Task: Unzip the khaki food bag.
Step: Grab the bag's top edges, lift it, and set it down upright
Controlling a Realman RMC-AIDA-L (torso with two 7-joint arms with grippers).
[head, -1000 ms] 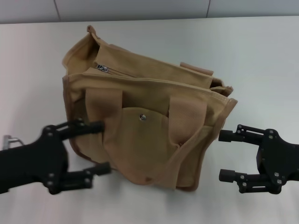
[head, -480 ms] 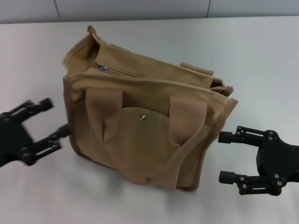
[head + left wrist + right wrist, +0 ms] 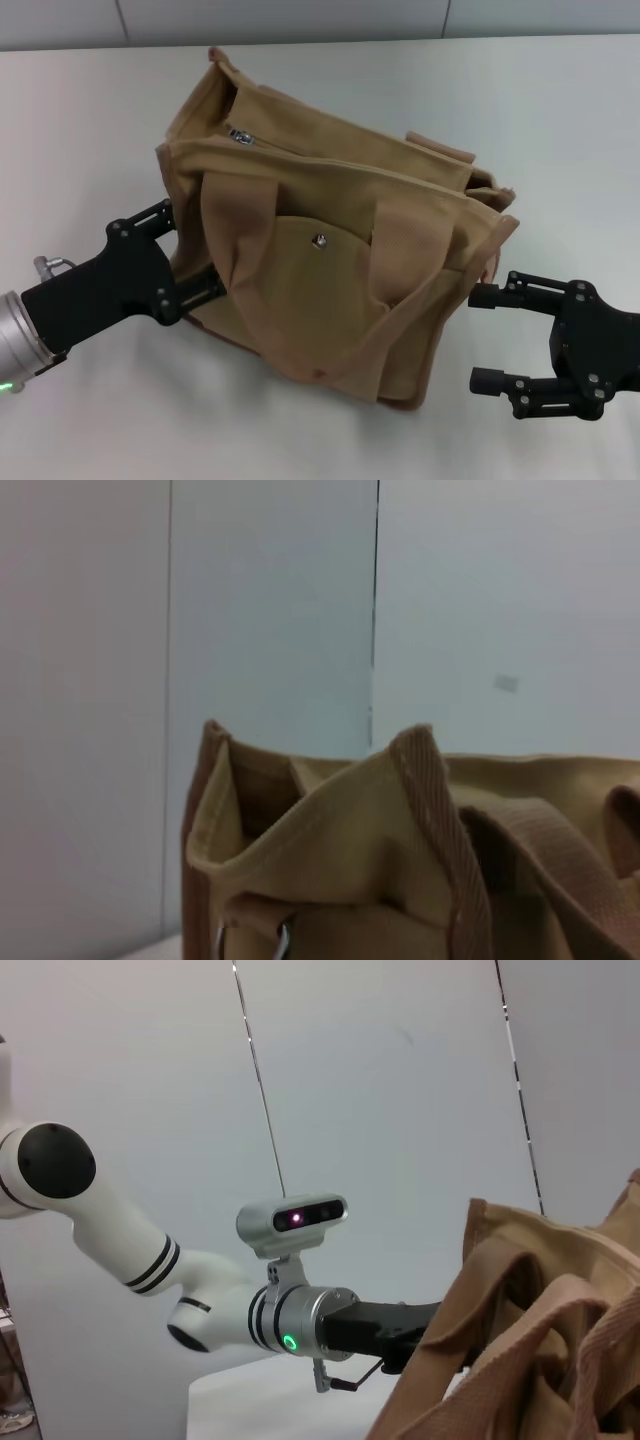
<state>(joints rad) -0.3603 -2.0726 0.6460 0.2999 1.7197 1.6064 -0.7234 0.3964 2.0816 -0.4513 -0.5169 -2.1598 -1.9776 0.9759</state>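
On the white table point(image 3: 560, 120), bare surface lay all round the khaki food bag point(image 3: 340, 260), which stood mid-table. Our left gripper point(image 3: 195, 255), well clear half a second before, now pressed against the bag's left end, fingers spread across it; the bag had shifted rightward. Our right gripper point(image 3: 485, 338) waited just beside the other end, fingers apart, holding nothing. The zipper point(image 3: 238, 134) ran left to right.

Head view above, looking down; wrist views low, sideways; all share bag point(image 3: 340, 260).
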